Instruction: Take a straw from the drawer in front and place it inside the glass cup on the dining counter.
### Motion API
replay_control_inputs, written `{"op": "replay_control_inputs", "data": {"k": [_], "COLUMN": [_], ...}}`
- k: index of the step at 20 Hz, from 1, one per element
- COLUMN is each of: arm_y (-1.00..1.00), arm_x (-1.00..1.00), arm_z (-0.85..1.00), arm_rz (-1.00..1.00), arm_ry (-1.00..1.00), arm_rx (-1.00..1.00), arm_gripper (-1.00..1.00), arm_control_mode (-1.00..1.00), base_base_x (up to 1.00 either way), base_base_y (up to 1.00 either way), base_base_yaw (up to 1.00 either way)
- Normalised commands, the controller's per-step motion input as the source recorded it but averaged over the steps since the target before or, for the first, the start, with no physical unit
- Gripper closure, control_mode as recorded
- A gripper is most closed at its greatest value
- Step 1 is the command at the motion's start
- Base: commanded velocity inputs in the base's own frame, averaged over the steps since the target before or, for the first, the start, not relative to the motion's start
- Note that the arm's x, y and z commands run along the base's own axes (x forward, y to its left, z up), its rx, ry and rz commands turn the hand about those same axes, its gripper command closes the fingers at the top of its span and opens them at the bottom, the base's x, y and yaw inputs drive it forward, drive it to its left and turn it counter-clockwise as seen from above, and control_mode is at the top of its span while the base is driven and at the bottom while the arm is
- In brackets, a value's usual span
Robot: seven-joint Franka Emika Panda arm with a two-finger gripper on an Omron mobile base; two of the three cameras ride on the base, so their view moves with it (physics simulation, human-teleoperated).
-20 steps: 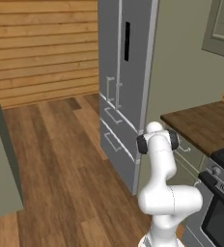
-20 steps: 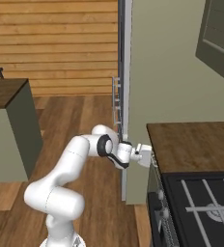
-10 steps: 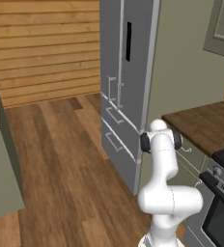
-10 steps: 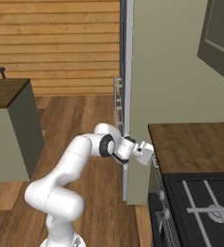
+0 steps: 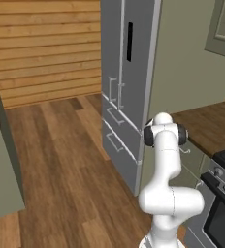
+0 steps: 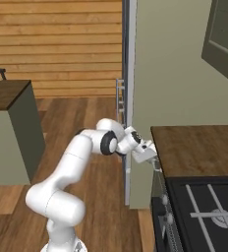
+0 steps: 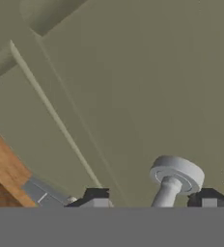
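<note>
Hand view: the two dark fingertips (image 7: 97, 197) of the hand (image 7: 152, 200) rise at the bottom edge, one on each side of a silver bar handle (image 7: 175, 177), its round foot against the drawer front and its post coming toward the hand. The handle stands between the tips, and I cannot tell whether either tip touches it, so the jaws are parted around it but a grip cannot be confirmed. Behind the handle spreads the flat sage-green front of the drawer (image 7: 147, 87), crossed by a slanted seam where it meets the next green panel. At the lower left of this view a corner of brown wood-plank floor shows.

Right base view: the white arm reaches forward and the hand (image 6: 154, 160) sits at the green cabinet face just under the edge of the short brown wood counter (image 6: 199, 147). A black stove (image 6: 204, 211) lies beside that counter, and the tall grey fridge (image 6: 127, 74) stands just behind the hand. At far left stands a dark wood-topped counter on a sage-green base (image 6: 8, 128).

Left base view: the arm's upper joint hides the hand; the drawer front (image 5: 194, 157) shows just beyond it, closed.
</note>
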Motion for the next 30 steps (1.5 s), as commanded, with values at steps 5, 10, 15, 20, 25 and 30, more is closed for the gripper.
{"op": "replay_control_inputs", "data": {"k": [5, 10, 15, 20, 25, 30], "arm_y": [0.98, 1.0, 1.0, 1.0, 1.0, 1.0], "arm_x": [-1.0, -1.0, -1.0, -1.0, -1.0, -1.0], "arm_z": [-0.99, -1.0, -1.0, -1.0, -0.69, 0.03], "arm_rz": [0.0, 0.0, 0.03, 0.02, 0.0, 0.03], "arm_ry": [-0.34, -0.43, -0.39, -0.35, -0.06, 0.0], "arm_rx": [0.32, 0.03, -0.33, -0.23, -0.03, -0.06], "arm_gripper": [1.0, 1.0, 1.0, 1.0, 1.0, 1.0], "arm_control_mode": [-1.0, -1.0, -1.0, -1.0, -1.0, -1.0], "base_base_x": [0.0, 0.0, 0.0, 0.0, 0.0, 0.0], "base_base_y": [0.0, 0.0, 0.0, 0.0, 0.0, 0.0], "base_base_yaw": [0.0, 0.0, 0.0, 0.0, 0.0, 0.0]}}
